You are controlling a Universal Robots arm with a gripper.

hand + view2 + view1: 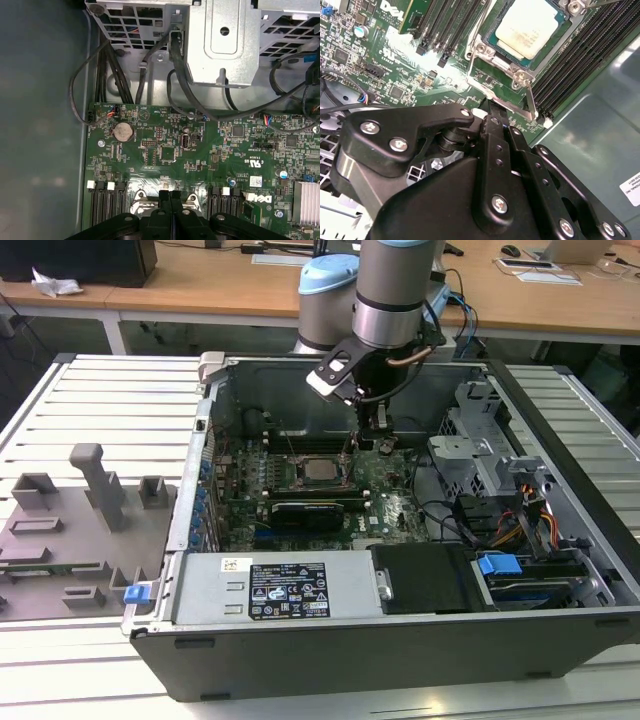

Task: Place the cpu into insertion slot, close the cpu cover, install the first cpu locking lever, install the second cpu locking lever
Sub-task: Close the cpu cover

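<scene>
Jaws together beside the seated cpu

On the slatted bench [100, 400] the open computer case [330, 650] shows its grey power supply [270, 585] nearest the exterior view. Past that a long black expansion card [310, 510] lies across the green board. Just behind the card, the cpu [320, 470] [527, 27] sits flat in the insertion slot [298, 480] [495, 42]. The cpu cover [492, 60] stands open as a silver frame, tilted up at the slot's edge. On the slot's side toward the exterior view's right, the gripper [382, 445] [489, 107] [170, 196] points down close over the board with its jaws together. In the second wrist view its tip is just beside the raised metal cpu cover [532, 102] at the slot's edge; whether they touch cannot be told. Wooden desks [200, 290] stand farthest back
</scene>
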